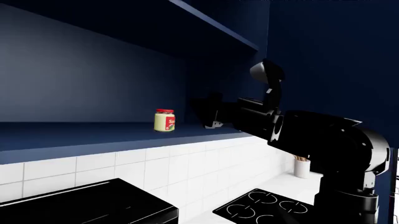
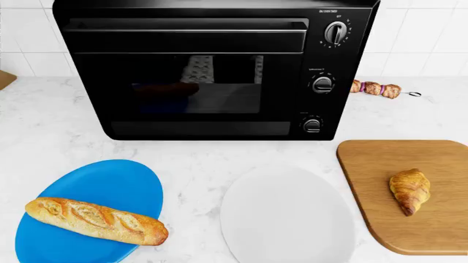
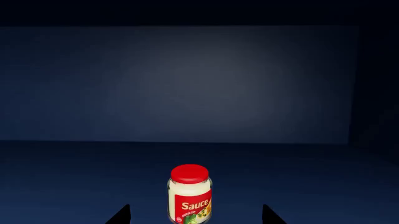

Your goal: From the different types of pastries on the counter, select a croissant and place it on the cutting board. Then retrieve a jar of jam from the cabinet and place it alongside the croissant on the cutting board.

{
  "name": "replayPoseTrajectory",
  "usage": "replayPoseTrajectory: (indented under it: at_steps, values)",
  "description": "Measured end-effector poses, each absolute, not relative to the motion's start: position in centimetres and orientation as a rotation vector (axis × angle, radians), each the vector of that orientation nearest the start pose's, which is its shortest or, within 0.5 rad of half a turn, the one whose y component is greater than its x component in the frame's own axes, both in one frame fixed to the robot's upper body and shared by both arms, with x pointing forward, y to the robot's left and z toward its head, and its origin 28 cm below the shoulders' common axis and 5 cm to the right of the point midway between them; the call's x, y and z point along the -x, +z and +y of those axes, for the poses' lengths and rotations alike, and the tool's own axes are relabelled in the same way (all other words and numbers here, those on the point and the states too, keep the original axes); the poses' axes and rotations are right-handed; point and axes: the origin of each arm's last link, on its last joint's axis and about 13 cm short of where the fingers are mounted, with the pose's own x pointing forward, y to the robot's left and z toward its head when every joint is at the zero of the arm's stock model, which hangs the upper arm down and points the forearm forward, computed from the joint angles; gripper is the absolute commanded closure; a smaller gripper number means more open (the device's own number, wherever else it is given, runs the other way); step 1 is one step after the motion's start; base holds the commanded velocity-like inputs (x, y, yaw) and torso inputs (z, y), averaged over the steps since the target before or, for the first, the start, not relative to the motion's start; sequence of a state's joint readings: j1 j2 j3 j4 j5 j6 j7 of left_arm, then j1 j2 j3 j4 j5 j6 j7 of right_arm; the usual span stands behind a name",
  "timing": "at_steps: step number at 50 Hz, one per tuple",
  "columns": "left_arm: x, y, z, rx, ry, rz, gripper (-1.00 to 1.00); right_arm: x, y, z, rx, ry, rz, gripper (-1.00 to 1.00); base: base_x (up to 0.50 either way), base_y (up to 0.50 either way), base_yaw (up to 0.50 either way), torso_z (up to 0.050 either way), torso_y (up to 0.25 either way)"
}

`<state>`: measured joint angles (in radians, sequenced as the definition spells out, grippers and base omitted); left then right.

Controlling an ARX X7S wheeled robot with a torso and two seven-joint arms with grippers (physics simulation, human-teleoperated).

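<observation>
Right gripper (image 3: 194, 215): we are seeing its fingers spread wide, the jar standing ahead of the tips, not pinched.
Jar of jam (image 3: 190, 194): we are finding it upright on the navy cabinet shelf (image 1: 74, 135).
Croissant (image 2: 410, 190): it is lying on the cutting board (image 2: 380, 164), on the counter (image 2: 51, 137).
Left gripper: we are not seeing it.

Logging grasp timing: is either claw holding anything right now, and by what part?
Nothing is held. The right claw is open, its fingertips short of the jar of jam without touching. The left claw is out of view.
</observation>
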<state>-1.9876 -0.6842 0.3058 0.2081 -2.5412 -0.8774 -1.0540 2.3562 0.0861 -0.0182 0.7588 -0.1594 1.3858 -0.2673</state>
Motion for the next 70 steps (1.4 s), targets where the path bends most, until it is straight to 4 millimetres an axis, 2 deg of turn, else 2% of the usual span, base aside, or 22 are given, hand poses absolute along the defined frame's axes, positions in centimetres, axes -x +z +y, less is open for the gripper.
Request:
replayPoseTrajectory:
  at_steps: [50,66,67,70]
  values:
    - [-10.00,47.80,24.13,0.177,-0.835,-0.311,-1.00,-24.05,57.83,-13.91,0.001,0.032,-0.207,-1.00,0.10,0.02,0.00,0.000,0.000]
    - [-9.72,47.90,24.07,0.156,-0.834,-0.326,-1.00,-24.08,57.80,-13.91,0.001,0.031,-0.205,-1.00,0.00,0.00,0.00,0.000,-0.101]
    - [-9.71,47.91,24.08,0.157,-0.834,-0.327,-1.00,-24.08,57.80,-13.91,0.001,0.031,-0.206,1.00,0.00,0.00,0.00,0.000,0.000]
    - [-9.69,47.91,24.10,0.157,-0.834,-0.329,-1.00,-24.03,57.83,-13.96,0.002,0.023,-0.208,1.00,0.00,0.00,0.00,0.000,0.000]
